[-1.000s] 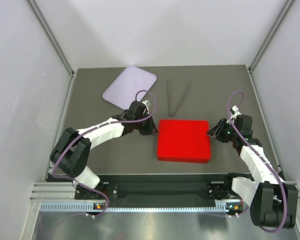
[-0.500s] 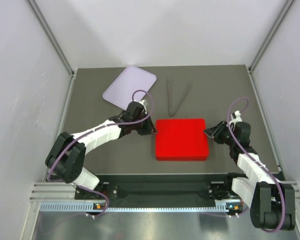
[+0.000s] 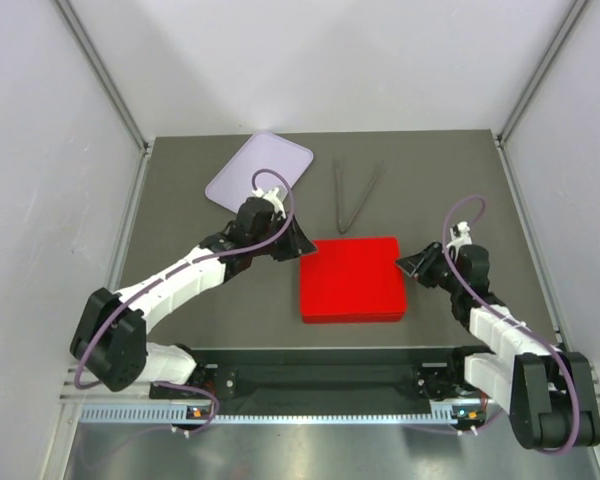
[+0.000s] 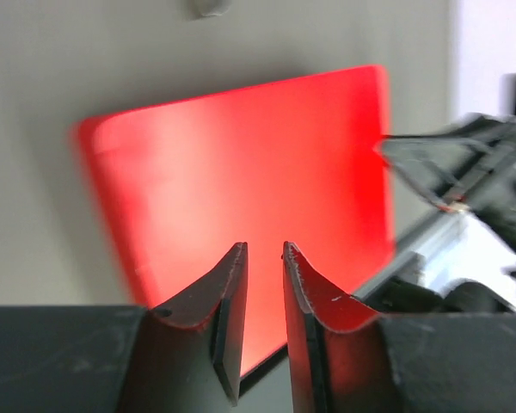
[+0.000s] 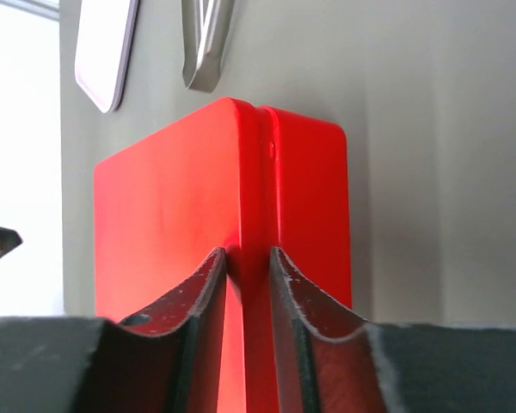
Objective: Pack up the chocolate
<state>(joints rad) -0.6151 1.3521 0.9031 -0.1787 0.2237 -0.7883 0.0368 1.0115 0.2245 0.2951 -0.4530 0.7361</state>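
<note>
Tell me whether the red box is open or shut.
Shut. The red box lies flat with its lid seated; the right wrist view shows only a thin closed seam. What is inside cannot be told.

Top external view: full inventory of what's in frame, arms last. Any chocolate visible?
red box: one, bright red, lid shut, flat on the middle of the table
tray: one, pale lavender, nothing on it, far left of the table
tongs: one pair, thin dark metal, far centre, beyond the box
table: one, dark grey, inside white walls
chocolate: none in view
left gripper: one, black, jaws a little apart with nothing between them, at the box's far left corner
right gripper: one, black, jaws a little apart at the box's right edge
</note>
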